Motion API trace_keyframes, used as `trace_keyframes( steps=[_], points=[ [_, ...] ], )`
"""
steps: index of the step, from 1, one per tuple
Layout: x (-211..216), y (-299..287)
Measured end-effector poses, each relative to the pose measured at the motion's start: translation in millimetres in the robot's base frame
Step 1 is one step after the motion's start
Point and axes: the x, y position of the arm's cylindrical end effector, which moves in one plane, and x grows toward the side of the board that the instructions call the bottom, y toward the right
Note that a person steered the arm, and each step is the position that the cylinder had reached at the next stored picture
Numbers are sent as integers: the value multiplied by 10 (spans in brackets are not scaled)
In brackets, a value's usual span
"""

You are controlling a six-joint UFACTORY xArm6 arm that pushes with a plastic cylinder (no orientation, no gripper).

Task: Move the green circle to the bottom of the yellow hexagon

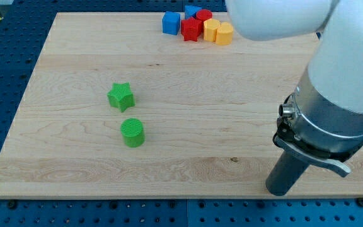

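The green circle (132, 133) lies on the wooden board (188, 107), left of the middle. A green star (121, 96) sits just above it, a little to the left. Two yellow blocks sit side by side at the view's top: one (211, 28) that looks like the hexagon and, to its right, another. My tip (278, 190) rests near the board's bottom right edge, far to the right of the green circle and far below the yellow blocks. It touches no block.
A cluster at the view's top holds a blue cube (171, 23), a red star (191, 29), a red circle (203, 16) and another blue block (192, 11), touching the yellow blocks. The arm's body (339, 94) covers the board's right side.
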Motion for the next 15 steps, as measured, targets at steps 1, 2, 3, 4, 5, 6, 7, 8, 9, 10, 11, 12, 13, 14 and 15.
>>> trace_keyframes(
  steps=[1, 2, 3, 4, 5, 6, 7, 8, 9, 10, 11, 12, 13, 14, 15],
  points=[
    [0, 0],
    [-66, -200],
    [-66, -284],
    [-62, -589],
    [5, -1237],
    [4, -1564],
    [-43, -1801],
    [-349, -2305],
    [-376, -2323],
    [-528, -2392],
    [-853, -2401],
    [-908, -2315],
    [-907, -2157],
    [-1000, -2087],
    [-1159, -2069]
  ],
)
